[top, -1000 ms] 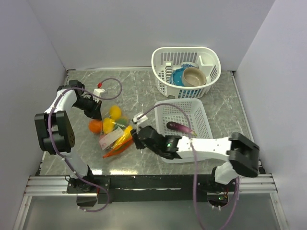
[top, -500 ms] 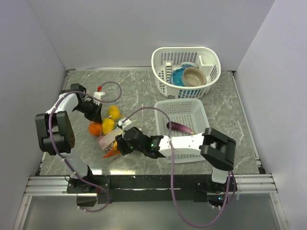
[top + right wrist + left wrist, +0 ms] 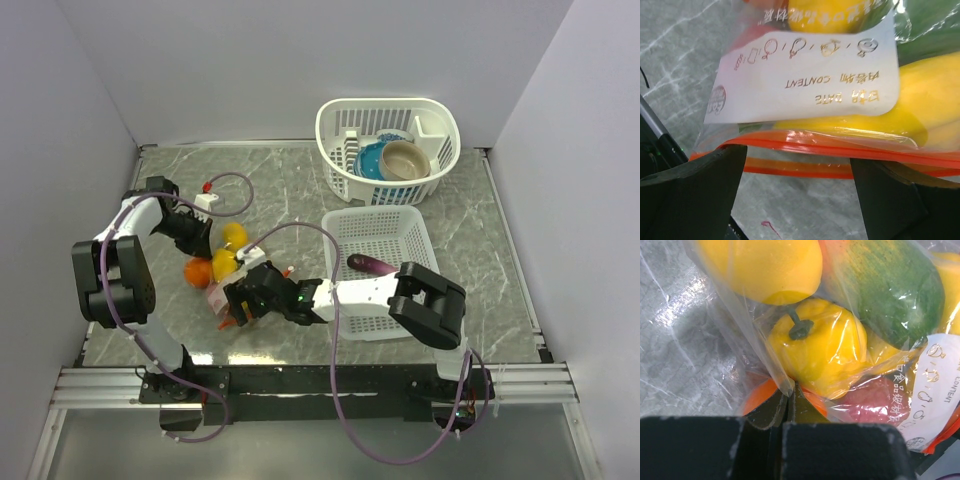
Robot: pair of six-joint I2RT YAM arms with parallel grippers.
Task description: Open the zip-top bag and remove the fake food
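Note:
The zip-top bag lies at the left of the table, full of fake food. My left gripper is at its far end. In the left wrist view that gripper is shut on a pinch of the clear plastic bag, under a yellow fruit and beside a green piece. My right gripper is at the bag's near end. In its own view it stands wide open, and the red-orange zipper strip runs just past its fingertips, its two lips slightly parted. Behind a white label lies a yellow banana.
A white rectangular basket stands right of the bag with a purple eggplant in it. A round white basket at the back holds a blue and a tan bowl. Loose cables loop over the table. Walls close both sides.
My right arm has swung left from the rectangular basket to the bag's zipper end and its jaws have spread wide. The left gripper has kept its hold, shifting slightly.

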